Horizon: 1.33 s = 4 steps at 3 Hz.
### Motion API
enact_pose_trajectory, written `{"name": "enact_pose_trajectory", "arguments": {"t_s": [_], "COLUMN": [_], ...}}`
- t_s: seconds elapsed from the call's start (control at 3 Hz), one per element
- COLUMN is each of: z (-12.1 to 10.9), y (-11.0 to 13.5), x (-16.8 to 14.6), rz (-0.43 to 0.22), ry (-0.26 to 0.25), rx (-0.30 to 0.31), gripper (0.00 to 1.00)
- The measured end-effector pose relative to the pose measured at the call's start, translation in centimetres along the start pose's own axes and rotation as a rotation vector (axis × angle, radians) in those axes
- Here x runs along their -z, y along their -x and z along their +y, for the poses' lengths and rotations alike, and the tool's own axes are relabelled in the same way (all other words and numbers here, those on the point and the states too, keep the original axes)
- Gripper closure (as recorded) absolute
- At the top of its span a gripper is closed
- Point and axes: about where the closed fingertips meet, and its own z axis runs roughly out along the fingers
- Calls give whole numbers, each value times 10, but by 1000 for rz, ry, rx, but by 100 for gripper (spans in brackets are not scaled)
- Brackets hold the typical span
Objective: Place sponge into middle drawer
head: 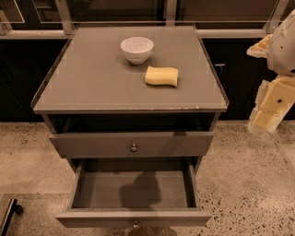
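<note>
The pale-yellow sponge (pixel 162 76) lies flat on the grey cabinet top (pixel 92 83), just right of and in front of a white bowl (pixel 137 49). The middle drawer (pixel 133 216), the lower of the two, is pulled out towards me, and its inside is bare with a shadow on the floor. The drawer above it (pixel 133 145) is pushed in and has a round knob. My gripper (pixel 269 108) hangs at the right edge of the view, beside the cabinet and above its top. It is well to the right of the sponge and holds nothing that I can see.
Dark cabinets with a metal rail run along the back wall (pixel 166 14). The floor (pixel 249 184) is speckled terrazzo. A dark piece of the base (pixel 8 214) shows at the lower left corner.
</note>
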Motion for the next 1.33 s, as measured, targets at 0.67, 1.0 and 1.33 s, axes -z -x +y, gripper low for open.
{"name": "enact_pose_trajectory", "arguments": {"t_s": [0.67,1.0,1.33], "z": [-75,-120,-153], "y": [33,66,111], "x": [-28,-60,-95], "rz": [-264,-389,-467], "ry": [-84,-69,-20], "rx": [65,83,119], "gripper": [0,0,0]}}
